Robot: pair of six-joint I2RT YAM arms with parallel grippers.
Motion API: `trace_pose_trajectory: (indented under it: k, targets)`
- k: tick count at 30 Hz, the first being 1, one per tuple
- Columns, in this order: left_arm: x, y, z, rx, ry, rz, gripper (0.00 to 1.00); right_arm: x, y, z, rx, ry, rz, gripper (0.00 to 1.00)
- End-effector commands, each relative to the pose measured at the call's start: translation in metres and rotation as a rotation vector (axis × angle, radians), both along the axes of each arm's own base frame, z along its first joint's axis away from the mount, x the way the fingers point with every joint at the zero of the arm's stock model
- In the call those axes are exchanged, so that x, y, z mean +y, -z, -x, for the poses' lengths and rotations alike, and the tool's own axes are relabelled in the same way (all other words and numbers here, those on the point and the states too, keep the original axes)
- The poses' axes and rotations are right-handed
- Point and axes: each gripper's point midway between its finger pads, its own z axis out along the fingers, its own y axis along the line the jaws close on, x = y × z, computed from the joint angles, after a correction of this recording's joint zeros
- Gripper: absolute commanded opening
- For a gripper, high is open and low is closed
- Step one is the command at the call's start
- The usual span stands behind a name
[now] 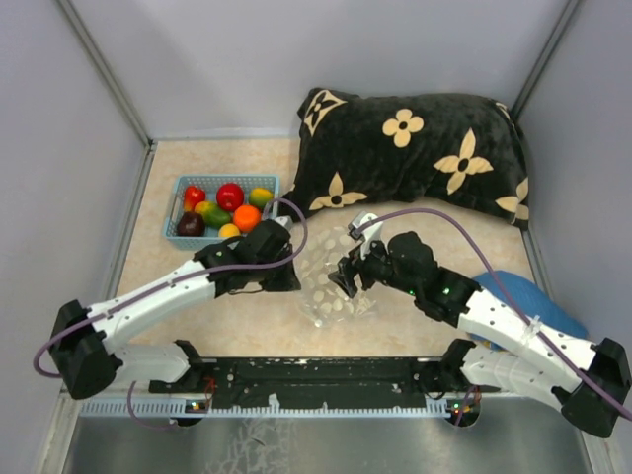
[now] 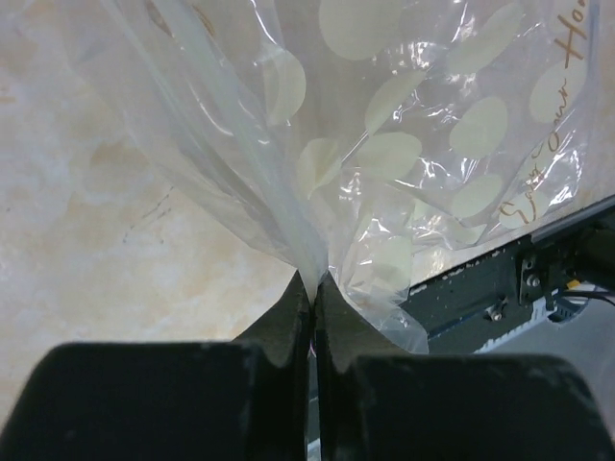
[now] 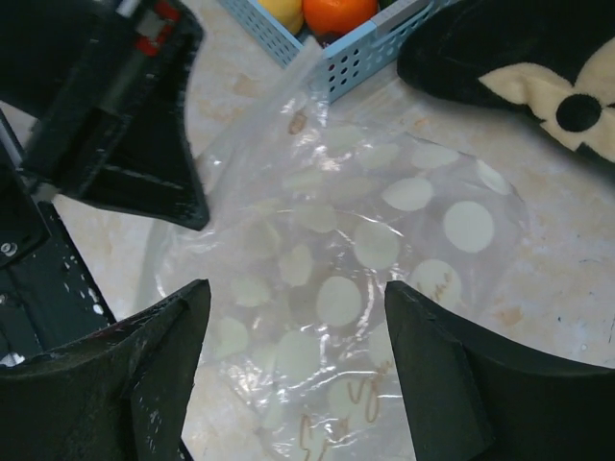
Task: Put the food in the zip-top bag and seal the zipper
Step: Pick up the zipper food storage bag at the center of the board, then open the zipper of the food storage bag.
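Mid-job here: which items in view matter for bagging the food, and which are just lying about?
Job: toy food, in the blue basket; zip-top bag, pinched by the left end effector; right end effector, open over the bag.
Lying about: black flowered pillow; blue object beside the right arm.

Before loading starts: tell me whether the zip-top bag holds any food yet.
Empty. Through the clear zip-top bag only white dots and table show; the food sits in the blue basket.
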Motion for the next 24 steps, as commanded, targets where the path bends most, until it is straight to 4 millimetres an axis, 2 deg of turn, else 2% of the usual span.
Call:
trace_pose_trajectory:
  k: [1,6,10,14,20,24]
  targets:
    - [-0.026,-0.010,-0.034,-0.112,0.031,0.007,0.05,0.008,-0.026,0.013,-0.027,-0.080,-0.028,0.73]
    - [-0.051,-0.004,-0.053,-0.131,0.065,0.009,0.05,0.012,-0.009,0.020,0.022,-0.105,-0.011,0.72]
    - [-0.061,-0.003,-0.065,-0.148,0.063,-0.003,0.05,0.018,0.009,0.028,0.070,-0.124,-0.022,0.70]
    - [-0.072,0.000,-0.069,-0.141,0.075,0.016,0.05,0.024,0.031,0.032,0.116,-0.128,-0.029,0.71]
    - [-0.081,0.004,-0.068,-0.120,0.086,0.049,0.06,0.020,0.061,0.017,0.131,-0.014,-0.029,0.69]
    - [-0.084,0.006,-0.066,-0.108,0.090,0.060,0.06,0.014,0.069,0.005,0.112,0.066,-0.036,0.64]
